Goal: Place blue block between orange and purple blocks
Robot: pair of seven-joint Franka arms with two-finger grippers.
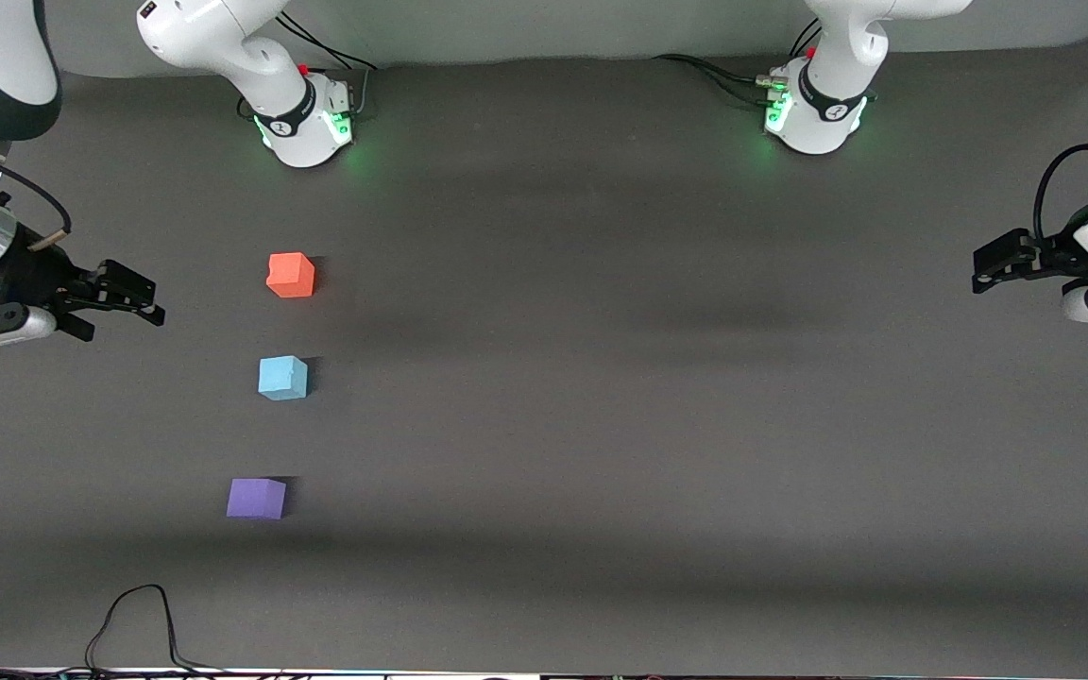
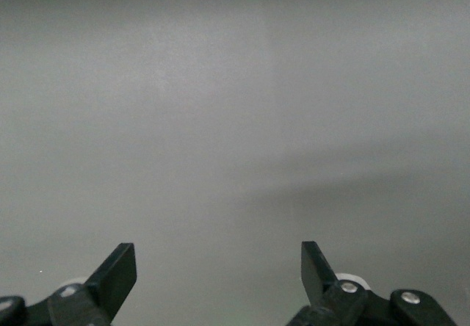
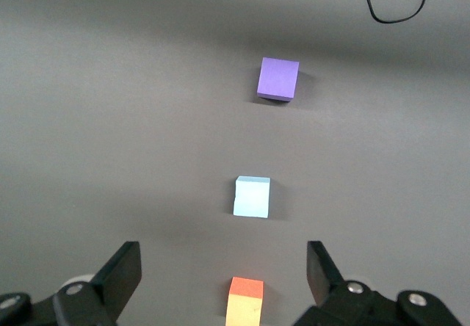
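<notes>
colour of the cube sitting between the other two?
Light sky blue: the blue block, clearest in the front view.

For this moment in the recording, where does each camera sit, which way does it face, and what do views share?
Front view: high across the table, facing both bases; shows right gripper, left gripper.
Left wrist view: looks past open fingers at bare dark table.
Right wrist view: looks past open fingers at small matte orange-red cube, light sky-blue cube, lavender-purple cube.
Shared: front and right wrist views show all three cubes in a row.
</notes>
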